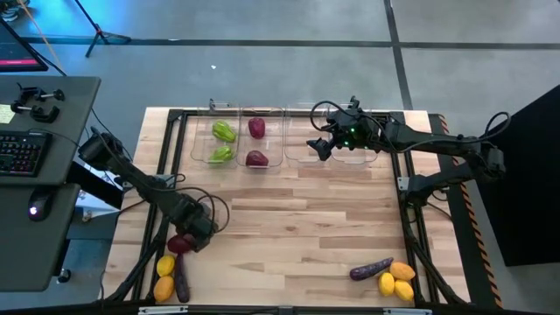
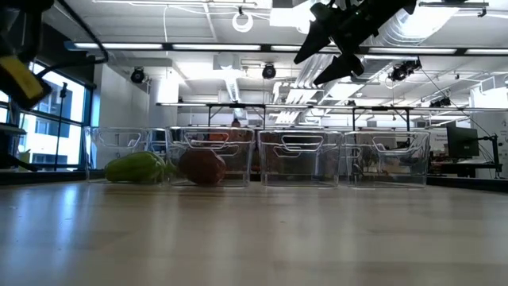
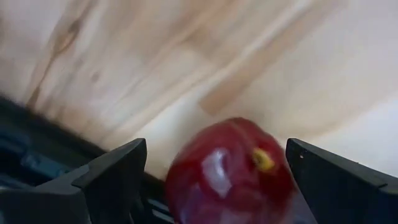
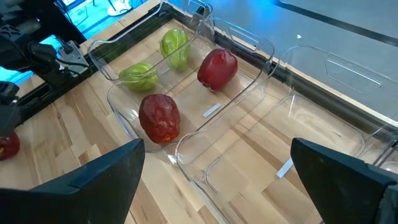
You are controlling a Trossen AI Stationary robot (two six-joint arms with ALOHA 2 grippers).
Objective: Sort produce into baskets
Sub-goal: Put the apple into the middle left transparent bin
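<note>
High view: a dark red fruit (image 1: pixel 181 243) lies at the near left corner of the wooden worktop (image 1: pixel 297 219), between the spread fingers of the left claw (image 1: pixel 191 240), which is lowered around it but not closed on it (the left wrist view shows a gap on either side of the fruit). Just beyond it toward the near edge lie a yellow fruit (image 1: pixel 165 265), an orange one (image 1: pixel 164 287) and a dark purple eggplant (image 1: pixel 182 282). At the near right corner sit another eggplant (image 1: pixel 371 269) and three yellow and orange fruits (image 1: pixel 395 280). Along the far edge stand four clear bins in a row: the leftmost bin (image 1: pixel 203 140) holds two green peppers (image 1: pixel 224 131), the second bin (image 1: pixel 269 140) two dark red fruits (image 1: pixel 256 129), and the third (image 1: pixel 300 149) and fourth (image 1: pixel 367 159) hold nothing that can be seen. The right claw (image 1: pixel 320 147) hangs in the air above the third bin, fingers wide apart and holding nothing. A black metal frame (image 1: pixel 166 157) borders the worktop.
</note>
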